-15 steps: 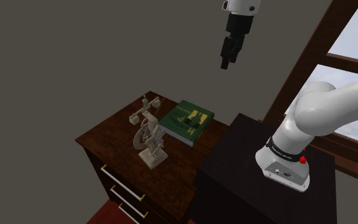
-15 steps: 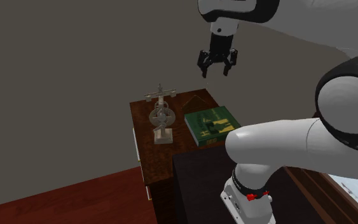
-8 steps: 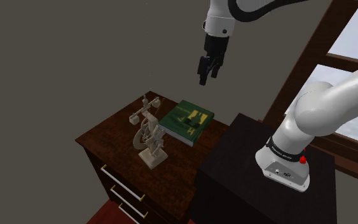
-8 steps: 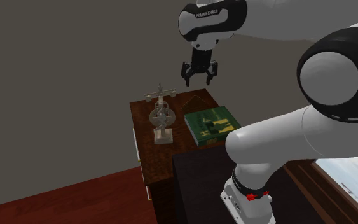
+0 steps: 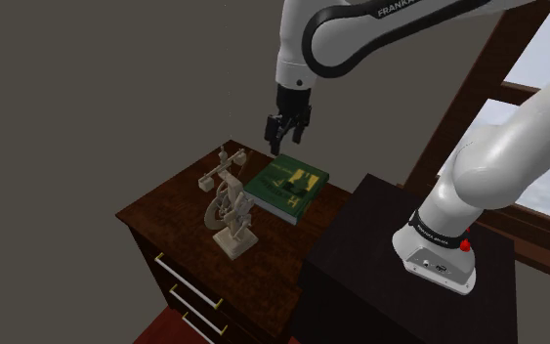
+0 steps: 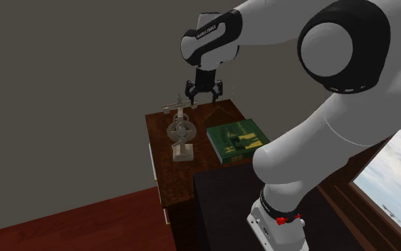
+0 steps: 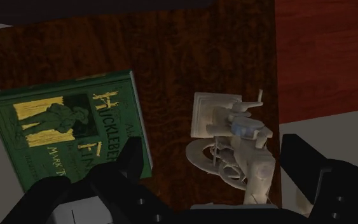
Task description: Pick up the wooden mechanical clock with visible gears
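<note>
Claw (image 5: 280, 140) released, fingers spread, nothing held. Hangs above surface (image 5: 165, 208); wrist view frames pale clock (image 7: 234, 146) between fingers, below, untouched. Clock upright on surface, just beside green book (image 5: 287, 184).

Progress: approach only. Left: final descent, closing on clock, lift.

Versus half-second-earlier frame: claw lower, shifted toward clock; clock, book unmoved.

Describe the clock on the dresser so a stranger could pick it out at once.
Find the dark brown wooden dresser beside the robot's black stand. Two things sit on its top: a flat green hardcover book and, beside it, the pale beige openwork clock. It alone stands upright, gears showing above a square base.
</note>
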Motion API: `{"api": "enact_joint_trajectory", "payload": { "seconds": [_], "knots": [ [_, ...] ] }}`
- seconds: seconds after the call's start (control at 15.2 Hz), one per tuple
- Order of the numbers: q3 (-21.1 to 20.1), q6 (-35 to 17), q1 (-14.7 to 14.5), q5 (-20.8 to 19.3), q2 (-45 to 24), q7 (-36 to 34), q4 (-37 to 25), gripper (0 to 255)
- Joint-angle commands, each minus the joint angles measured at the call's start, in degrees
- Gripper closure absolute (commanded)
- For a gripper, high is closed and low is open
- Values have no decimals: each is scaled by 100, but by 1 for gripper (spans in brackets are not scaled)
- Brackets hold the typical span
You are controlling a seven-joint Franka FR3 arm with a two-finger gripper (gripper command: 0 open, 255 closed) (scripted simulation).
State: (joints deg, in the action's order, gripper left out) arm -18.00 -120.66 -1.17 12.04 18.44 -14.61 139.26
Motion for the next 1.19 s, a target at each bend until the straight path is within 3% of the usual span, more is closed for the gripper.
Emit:
{"api": "enact_joint_trajectory", "payload": {
  "seconds": [0.0,0.66,1.12],
  "knots": [
    [-161,-318,-4,-45,-425,-257,-147,0],
    [-538,-1493,-180,-977,-2766,-1719,-1345,0],
    [-459,-1954,-276,-1213,-3239,-1890,-1335,0]
  ]
}}
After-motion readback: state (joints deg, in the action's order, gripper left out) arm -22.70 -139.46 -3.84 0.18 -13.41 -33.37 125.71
